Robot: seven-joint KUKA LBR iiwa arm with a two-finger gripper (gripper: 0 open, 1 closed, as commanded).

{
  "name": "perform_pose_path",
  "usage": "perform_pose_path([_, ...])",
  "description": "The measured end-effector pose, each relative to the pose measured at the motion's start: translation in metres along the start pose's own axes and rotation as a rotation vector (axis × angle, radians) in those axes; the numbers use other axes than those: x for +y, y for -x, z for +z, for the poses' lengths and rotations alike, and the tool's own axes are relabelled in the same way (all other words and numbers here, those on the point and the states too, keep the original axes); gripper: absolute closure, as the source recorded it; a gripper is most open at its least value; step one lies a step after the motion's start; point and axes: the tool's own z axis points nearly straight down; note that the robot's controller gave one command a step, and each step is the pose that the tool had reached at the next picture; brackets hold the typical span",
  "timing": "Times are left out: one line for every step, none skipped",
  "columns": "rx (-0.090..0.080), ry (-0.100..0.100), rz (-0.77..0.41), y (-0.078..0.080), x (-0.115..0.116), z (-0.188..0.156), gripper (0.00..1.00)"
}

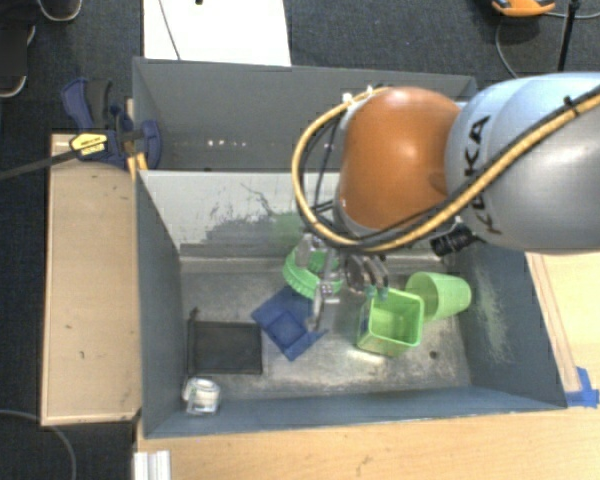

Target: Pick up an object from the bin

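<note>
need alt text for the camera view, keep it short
The arm's gripper hangs low in the grey bin amid a blue object, a green square tub and a tipped green cup. A black pad and a small clear thing lie at the left.

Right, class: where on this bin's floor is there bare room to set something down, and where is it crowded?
Bare floor lies beyond the black pad, at far left, and right of the green cup. A strip runs along the front wall, below the green box. Crowded mid-bin round the gripper: blue piece, green ring.
</note>
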Motion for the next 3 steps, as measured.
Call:
perform_pose_path([-0.003,0.0,0.001,0.0,0.0,-0.002,0.0])
perform_pose_path([-0.01,0.003,-0.071,0.006,-0.025,0.014,0.0])
perform_pose_path([-0.013,-0.003,-0.19,-0.008,-0.034,0.061,0.0])
